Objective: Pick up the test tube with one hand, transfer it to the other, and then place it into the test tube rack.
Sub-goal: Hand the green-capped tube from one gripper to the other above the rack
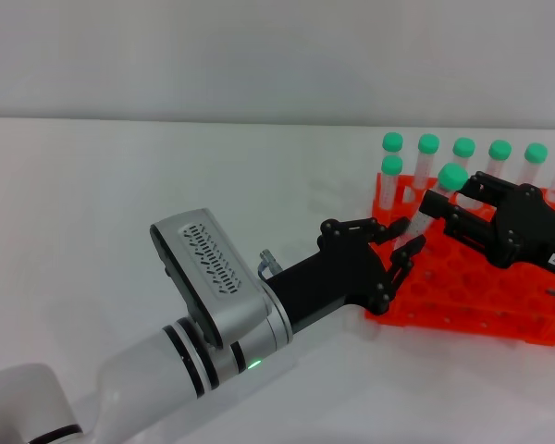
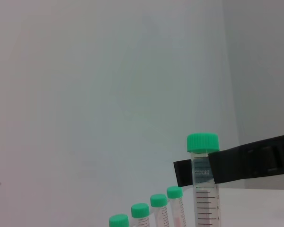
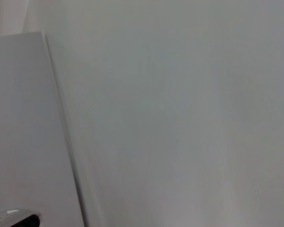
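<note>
The test tube (image 1: 452, 177) has a green cap and hangs tilted above the front left part of the orange-red test tube rack (image 1: 462, 314). My right gripper (image 1: 444, 209), all black, reaches in from the right and is closing on the tube just below its cap. My left gripper (image 1: 405, 236), on the white-and-silver arm, is at the tube's lower end. In the left wrist view the tube (image 2: 203, 143) stands upright with a black finger (image 2: 246, 163) of the right gripper wrapped across it. The right wrist view shows only a blank wall.
Several other green-capped tubes (image 1: 499, 148) stand in the rack's back rows; they also show in the left wrist view (image 2: 140, 210). The rack sits at the right on a white table (image 1: 166, 185). A white wall stands behind.
</note>
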Available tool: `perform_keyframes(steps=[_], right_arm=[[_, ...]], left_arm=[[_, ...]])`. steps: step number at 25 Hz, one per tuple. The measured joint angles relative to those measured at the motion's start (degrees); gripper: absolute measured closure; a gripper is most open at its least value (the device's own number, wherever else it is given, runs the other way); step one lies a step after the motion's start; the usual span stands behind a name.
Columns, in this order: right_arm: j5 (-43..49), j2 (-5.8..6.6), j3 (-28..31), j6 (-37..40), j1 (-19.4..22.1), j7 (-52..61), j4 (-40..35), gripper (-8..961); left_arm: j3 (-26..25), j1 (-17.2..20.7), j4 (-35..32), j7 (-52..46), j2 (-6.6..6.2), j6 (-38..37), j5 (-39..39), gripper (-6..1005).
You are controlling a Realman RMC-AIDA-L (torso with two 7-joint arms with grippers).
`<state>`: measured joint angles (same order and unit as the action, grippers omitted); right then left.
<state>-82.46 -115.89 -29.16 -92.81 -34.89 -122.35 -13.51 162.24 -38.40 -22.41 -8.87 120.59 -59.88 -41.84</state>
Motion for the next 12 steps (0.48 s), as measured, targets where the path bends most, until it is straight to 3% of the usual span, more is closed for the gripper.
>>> perform_keyframes(steps=[12], right_arm=[[-1.23, 0.11, 0.02, 0.28, 0.52, -0.18, 0.08, 662]], left_arm=[[-0.01, -0.01, 0.01, 0.02, 0.00, -0.17, 0.01, 651]])
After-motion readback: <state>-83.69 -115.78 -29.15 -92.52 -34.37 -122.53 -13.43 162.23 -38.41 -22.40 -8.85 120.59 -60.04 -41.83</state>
